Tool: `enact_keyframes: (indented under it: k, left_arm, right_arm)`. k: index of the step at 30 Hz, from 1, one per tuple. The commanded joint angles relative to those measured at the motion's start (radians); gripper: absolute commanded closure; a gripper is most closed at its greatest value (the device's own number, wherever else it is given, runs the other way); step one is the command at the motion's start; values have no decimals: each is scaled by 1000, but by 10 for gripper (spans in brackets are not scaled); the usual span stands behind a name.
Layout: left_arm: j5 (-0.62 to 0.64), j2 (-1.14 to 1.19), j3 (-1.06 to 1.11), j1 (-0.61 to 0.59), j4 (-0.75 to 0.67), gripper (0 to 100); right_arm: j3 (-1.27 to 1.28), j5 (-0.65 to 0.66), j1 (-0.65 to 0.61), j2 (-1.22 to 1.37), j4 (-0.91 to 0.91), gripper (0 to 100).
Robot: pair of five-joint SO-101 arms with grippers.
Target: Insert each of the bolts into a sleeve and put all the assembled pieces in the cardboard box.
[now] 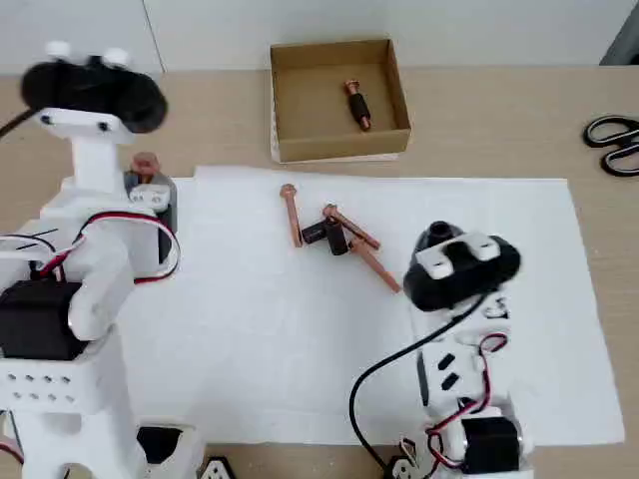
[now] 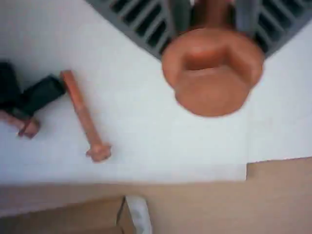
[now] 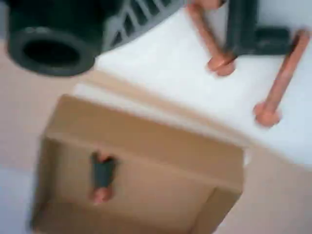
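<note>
My left gripper (image 1: pixel 147 172) is shut on a copper bolt (image 2: pixel 212 73), held at the white sheet's left edge with its head end showing large in the left wrist view. My right gripper (image 1: pixel 440 241) is shut on a black sleeve (image 3: pixel 51 43) above the sheet's right half; the sleeve's bore looks empty. Between the arms lie a loose bolt (image 1: pixel 291 214), a black sleeve (image 1: pixel 316 234) and two more bolts (image 1: pixel 351 228) (image 1: pixel 375 265) crossing a second sleeve (image 1: pixel 336 242). The cardboard box (image 1: pixel 292 148) stands at the back with one assembled piece (image 1: pixel 357 105) inside.
A white sheet (image 1: pixel 250 339) covers most of the wooden table. Black scissors (image 1: pixel 614 143) lie at the far right edge. The box's near wall (image 3: pixel 146 141) faces the sheet, and bare sheet stretches in front of both arms.
</note>
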Motion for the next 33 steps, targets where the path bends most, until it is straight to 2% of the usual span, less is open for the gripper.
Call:
enact_keyframes:
  k: [1, 4, 8, 12, 17, 24, 29, 33]
  left_arm:
    - [204, -23, 71, 23, -146, 994]
    - [321, -29, 157, 84, -184, 994]
    - [336, -29, 268, 201, -233, 994]
    - [397, -31, 401, 270, -376, 994]
    - [356, -32, 499, 275, -491, 994]
    - [338, -31, 567, 292, -655, 994]
    - [334, -31, 664, 419, -796, 994]
    - [282, -31, 714, 482, -842, 994]
  right_arm:
    - [20, -15, -76, -18, -30, 994]
    - [54, -17, -137, -19, -54, 994]
    - [150, -18, -176, -19, -182, 994]
    - [252, -18, -205, -19, -288, 994]
    - [296, -34, -277, -19, -272, 995]
    - [296, -170, -321, -22, -225, 995]
    - [296, -173, -326, -22, -156, 995]
    - [296, -173, -326, -21, -148, 995]
